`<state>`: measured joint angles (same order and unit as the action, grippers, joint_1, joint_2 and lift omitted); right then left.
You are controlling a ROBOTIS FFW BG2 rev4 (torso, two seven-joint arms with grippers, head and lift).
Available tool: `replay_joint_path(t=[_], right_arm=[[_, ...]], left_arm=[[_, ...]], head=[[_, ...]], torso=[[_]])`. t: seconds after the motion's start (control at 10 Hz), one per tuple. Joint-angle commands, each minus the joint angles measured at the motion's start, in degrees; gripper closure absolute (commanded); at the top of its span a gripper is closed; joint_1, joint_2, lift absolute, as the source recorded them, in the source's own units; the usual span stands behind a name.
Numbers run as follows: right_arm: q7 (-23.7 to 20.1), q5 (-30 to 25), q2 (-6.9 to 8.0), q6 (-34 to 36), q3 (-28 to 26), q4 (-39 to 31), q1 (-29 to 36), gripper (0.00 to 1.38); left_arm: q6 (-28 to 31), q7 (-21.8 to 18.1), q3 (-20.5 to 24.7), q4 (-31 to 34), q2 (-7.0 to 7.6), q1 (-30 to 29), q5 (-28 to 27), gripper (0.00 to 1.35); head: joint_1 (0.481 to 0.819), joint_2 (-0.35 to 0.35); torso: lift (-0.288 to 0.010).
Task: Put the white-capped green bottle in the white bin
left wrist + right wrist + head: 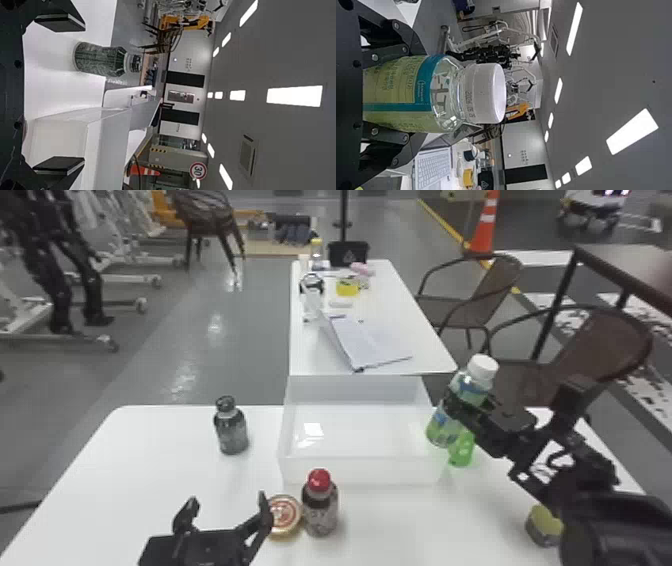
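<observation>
1. Bottle (456,406), green with a white cap (482,366), is pinched between the fingers of the right gripper (470,407) in the head view, leaning, by the right side of the white bin (357,470). I cannot tell from this whether any of it is over the rim.
2. The right wrist view adds the close detail: the right gripper (411,93) has a finger on each side of the bottle, across its label (399,93) with a teal band, and the shoulder is clear. Beyond it, a laptop (433,168) displays its keyboard.
3. The head view places the left gripper (226,501) low on the left, fingers spread with nothing between them, near a round-lidded jar (283,516) and a red-capped bottle (320,507).
4. In the left wrist view, the left gripper (81,95) has the same wide gap; past it a dark-capped bottle (99,59) stands on the table (51,93), and its ribbed, dark-green body is easier to make out than from the head.
</observation>
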<state>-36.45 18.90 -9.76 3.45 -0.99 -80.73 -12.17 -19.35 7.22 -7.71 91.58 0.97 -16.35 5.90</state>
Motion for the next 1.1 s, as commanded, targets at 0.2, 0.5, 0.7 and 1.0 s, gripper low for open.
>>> replay_joint_path(t=[0.2,0.5,0.7,1.0], right_arm=[[-2.31,-0.18,-0.08,-6.18,4.77,12.44,-6.20,0.82],[-3.81,0.97,-1.05,-9.25,9.34,21.75,-14.11,0.82],[-4.68,2.72,-1.40,-10.66,13.29,29.31,-18.86,0.81],[-5.12,4.13,-1.13,-13.12,17.51,34.94,-23.25,0.72]], left_arm=[[-0.16,0.08,-0.20,0.00,0.09,0.09,0.43,0.12],[-0.69,-0.01,-0.02,0.00,0.26,0.00,1.05,0.12],[-1.31,-0.01,-0.20,-0.53,0.70,0.18,1.31,0.12],[-2.45,-0.54,-0.64,-1.58,0.97,1.41,1.75,0.12]], head=[[0.549,0.000],[0.549,0.000],[0.549,0.000],[0.549,0.000]], torso=[[-0.100],[-0.100],[-0.100],[-0.100]])
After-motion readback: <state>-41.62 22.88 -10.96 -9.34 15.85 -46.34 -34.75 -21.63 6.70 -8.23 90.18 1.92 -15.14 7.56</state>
